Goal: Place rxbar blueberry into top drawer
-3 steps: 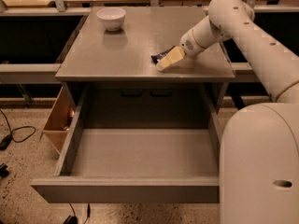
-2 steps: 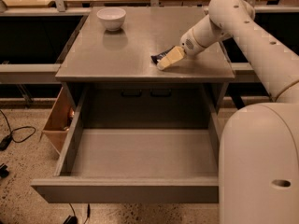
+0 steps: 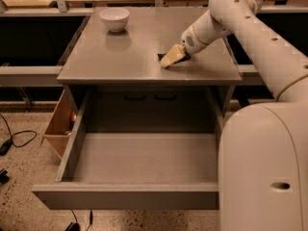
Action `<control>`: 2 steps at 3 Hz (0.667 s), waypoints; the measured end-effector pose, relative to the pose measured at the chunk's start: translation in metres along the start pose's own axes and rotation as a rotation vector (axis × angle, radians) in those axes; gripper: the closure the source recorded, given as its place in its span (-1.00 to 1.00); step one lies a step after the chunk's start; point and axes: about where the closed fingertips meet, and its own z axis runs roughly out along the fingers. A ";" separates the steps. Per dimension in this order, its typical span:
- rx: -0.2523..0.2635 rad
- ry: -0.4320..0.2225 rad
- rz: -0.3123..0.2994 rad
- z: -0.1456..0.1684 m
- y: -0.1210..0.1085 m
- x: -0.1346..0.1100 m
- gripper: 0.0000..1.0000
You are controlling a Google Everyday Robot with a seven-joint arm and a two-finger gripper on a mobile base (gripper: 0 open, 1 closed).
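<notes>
The rxbar blueberry (image 3: 160, 57) is a small dark bar lying on the grey cabinet top (image 3: 120, 57), right of centre, mostly covered by my gripper. My gripper (image 3: 169, 59) is down on the cabinet top, its cream fingers (image 3: 173, 55) closing over the bar, with dark wrapper showing at either side. The top drawer (image 3: 139, 196) is pulled fully open below the cabinet top, and its grey inside holds nothing.
A white bowl (image 3: 114, 18) stands at the back left of the cabinet top. A tan wooden box (image 3: 60, 124) sits to the left of the drawer. My white arm and base (image 3: 262, 167) fill the right side. Cables lie on the speckled floor at the left.
</notes>
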 end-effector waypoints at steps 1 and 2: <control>0.000 0.000 0.000 0.000 0.000 0.000 0.72; 0.000 0.000 0.000 0.000 0.000 0.000 1.00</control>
